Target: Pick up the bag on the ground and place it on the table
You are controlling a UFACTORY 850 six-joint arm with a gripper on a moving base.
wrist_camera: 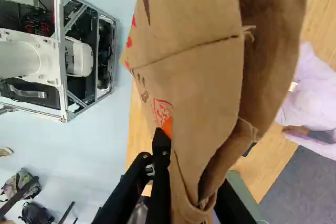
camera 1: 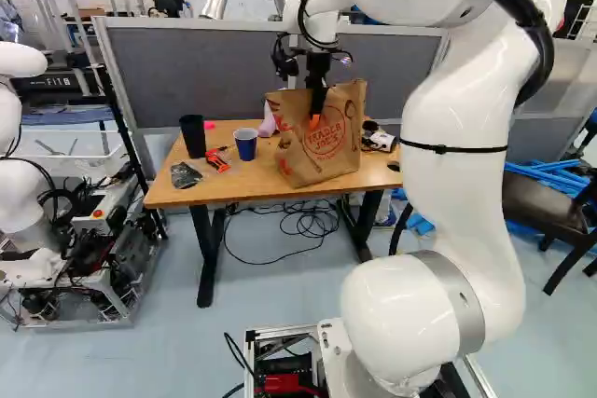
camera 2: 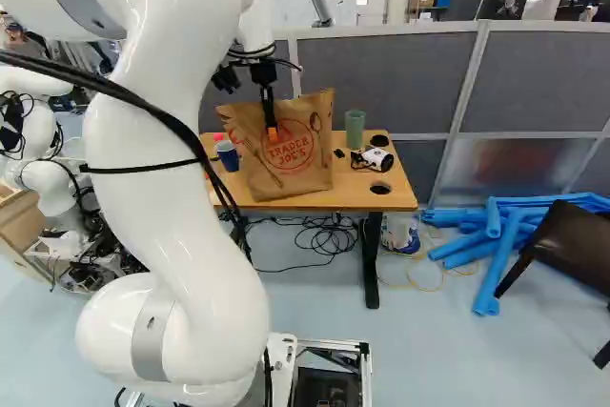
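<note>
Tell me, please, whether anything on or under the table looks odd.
Cables lie tangled on the floor under the table, a possible snag, and the paper bag looks askew, its rim bent where the gripper holds it.

The bag [camera 1: 300,161] is brown printed in red, the short cup [camera 1: 246,149] dark blue

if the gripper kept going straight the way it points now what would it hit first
The bag, most likely: the gripper points down and is already at its upper part. Below that comes the table, though the remaining depth is unclear.
</note>
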